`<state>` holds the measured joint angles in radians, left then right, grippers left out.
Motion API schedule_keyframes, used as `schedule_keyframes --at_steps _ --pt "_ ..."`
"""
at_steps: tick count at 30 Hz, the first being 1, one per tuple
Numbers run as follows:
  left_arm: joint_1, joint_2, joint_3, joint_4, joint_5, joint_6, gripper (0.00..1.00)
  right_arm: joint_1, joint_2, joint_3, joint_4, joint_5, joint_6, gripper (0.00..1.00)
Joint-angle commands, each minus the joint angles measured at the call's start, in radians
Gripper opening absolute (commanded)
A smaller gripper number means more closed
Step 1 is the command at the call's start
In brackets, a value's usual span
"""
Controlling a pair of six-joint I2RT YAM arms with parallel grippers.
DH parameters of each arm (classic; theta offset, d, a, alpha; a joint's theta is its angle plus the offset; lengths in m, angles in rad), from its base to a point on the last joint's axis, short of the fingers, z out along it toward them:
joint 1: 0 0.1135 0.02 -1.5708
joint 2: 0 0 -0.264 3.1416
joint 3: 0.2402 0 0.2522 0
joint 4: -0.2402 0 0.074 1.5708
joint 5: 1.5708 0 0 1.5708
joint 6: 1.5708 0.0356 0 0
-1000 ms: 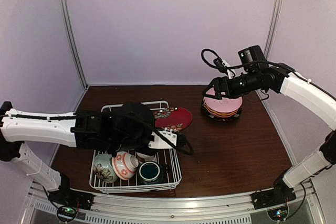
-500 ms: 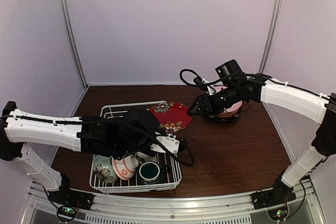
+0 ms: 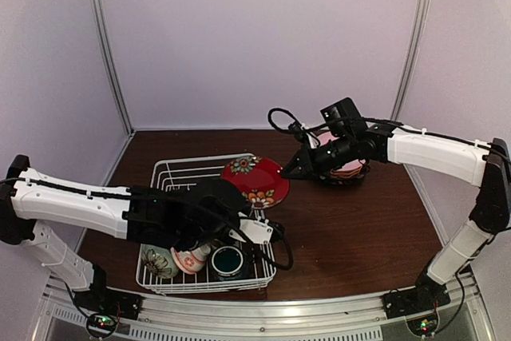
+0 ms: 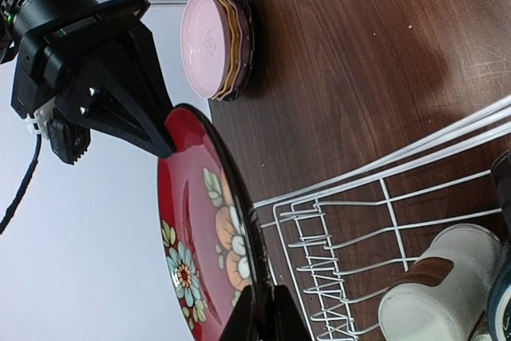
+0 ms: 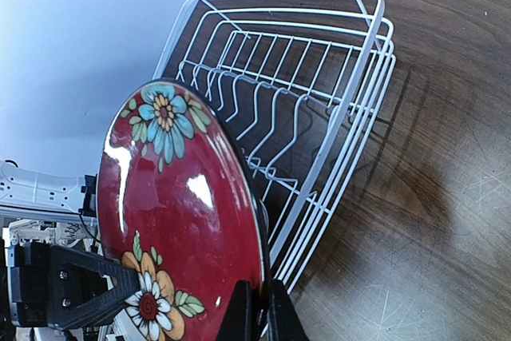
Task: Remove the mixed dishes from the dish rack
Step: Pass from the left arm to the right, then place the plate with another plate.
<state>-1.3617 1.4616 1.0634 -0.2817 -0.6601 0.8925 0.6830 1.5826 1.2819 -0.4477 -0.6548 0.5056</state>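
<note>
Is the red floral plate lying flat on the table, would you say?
No, the red floral plate is held up off it, left gripper and right gripper pinching opposite rims.

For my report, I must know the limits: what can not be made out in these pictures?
- Top view: the left arm covers the dish rack middle, hiding the dishes beneath.
- Top view: the right arm covers most of the plate stack, so its count is unclear.
- Left wrist view: the teal mug is cut off by the right edge.
- Right wrist view: the red plate runs off the bottom edge.
</note>
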Motion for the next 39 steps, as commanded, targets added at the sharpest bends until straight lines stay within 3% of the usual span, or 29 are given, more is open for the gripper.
schedule_keyframes --at_steps 1,3,7,10,12,26,32,39 --pt "0.01 -0.027 -0.006 0.135 -0.058 -0.015 0.11 -0.002 0.009 -0.007 0.036 -0.02 -0.041 0.0" --pt "0.01 -0.033 -0.013 0.142 -0.064 -0.014 0.21 -0.012 0.009 -0.01 0.048 -0.028 -0.032 0.0" --pt "0.01 -0.044 -0.028 0.157 -0.08 -0.012 0.5 -0.049 -0.012 -0.009 0.064 -0.029 -0.016 0.0" --pt "0.01 -0.06 -0.045 0.175 -0.081 -0.018 0.82 -0.099 -0.03 -0.003 0.064 -0.02 -0.015 0.0" --pt "0.011 -0.072 -0.051 0.183 -0.079 -0.032 0.96 -0.146 -0.043 -0.007 0.071 -0.021 -0.013 0.0" --pt "0.046 -0.196 -0.065 0.195 -0.028 -0.28 0.97 -0.528 -0.046 -0.042 0.147 0.044 -0.037 0.0" --pt "0.089 -0.218 -0.043 0.129 -0.03 -0.469 0.97 -0.618 -0.005 -0.026 0.143 0.152 -0.082 0.0" --pt "0.171 -0.222 0.005 0.022 0.075 -0.68 0.97 -0.653 0.077 0.022 0.121 0.276 -0.133 0.0"
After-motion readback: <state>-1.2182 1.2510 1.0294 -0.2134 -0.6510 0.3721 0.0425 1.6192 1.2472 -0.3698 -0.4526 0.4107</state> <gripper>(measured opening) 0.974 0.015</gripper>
